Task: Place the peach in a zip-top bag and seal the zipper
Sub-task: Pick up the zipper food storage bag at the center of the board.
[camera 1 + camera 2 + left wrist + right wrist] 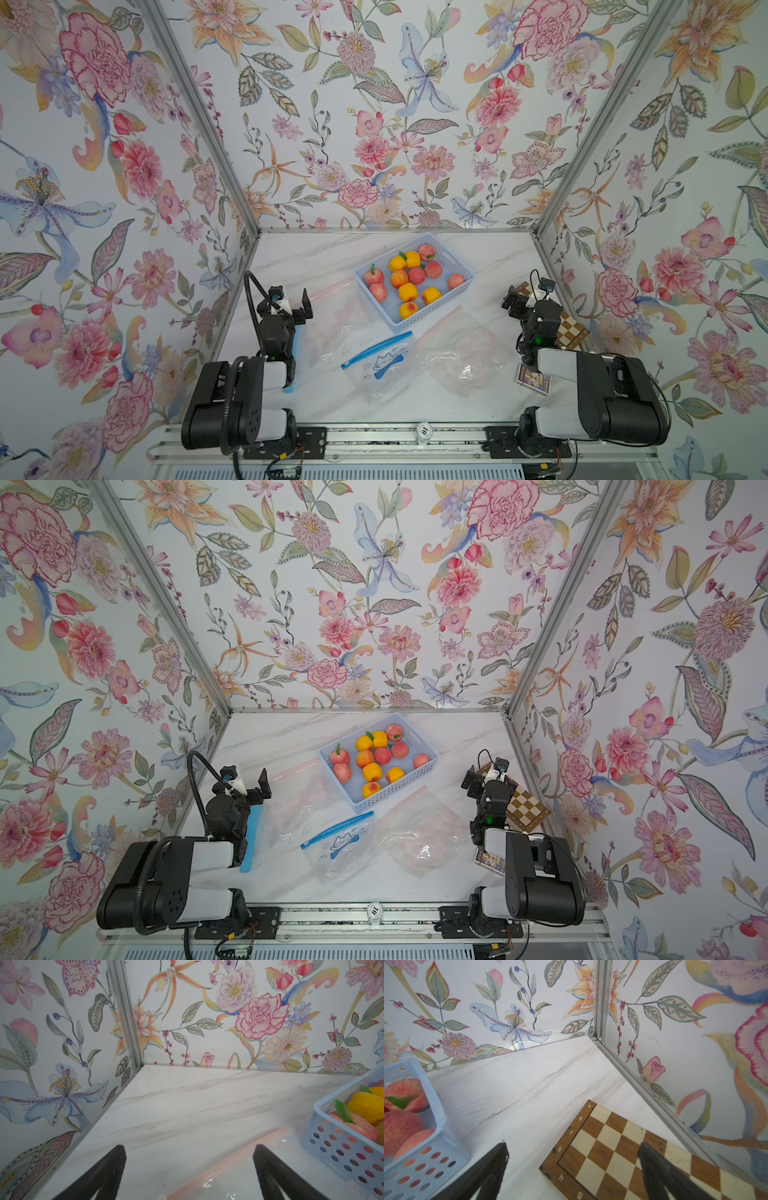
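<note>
Left wrist view: left gripper (189, 1147) has its jaws spread wide with nothing held, bare white marble-look table (187, 1095) under only part of the gap. Floral-papered walls (207, 1012) box the table on three sides, with an aluminium post (126, 1022) at the corner ahead of the jaws. A pink-edged clear bag (239, 1176) lies flat under the basket-side finger. The blue perforated basket (342, 1153) sits just past that finger, not touching it. In a top view a blue strip (251, 837) lies on the table behind the jaws, under the left arm; can't tell what it is.

Between the two grippers: peaches (416, 275), pink and yellow, are all in the basket, further toward the back wall than either set of jaws. The blue-zip bag (382, 365) with a cat print lies flat, nearer the front than both jaws, its zipper end just beside the basket's near corner. Can't tell if the zip is sealed. A second clear pinkish bag (461, 357) lies beside it on the right gripper's side.

Right gripper (573, 1144): jaws also wide apart and empty. The chessboard (623, 1157) lies under the wall-side finger, and the basket is off the other finger's side. A small printed card (534, 380) lies on the table beneath the right arm. A mounting rail (374, 436) runs along the front edge.
</note>
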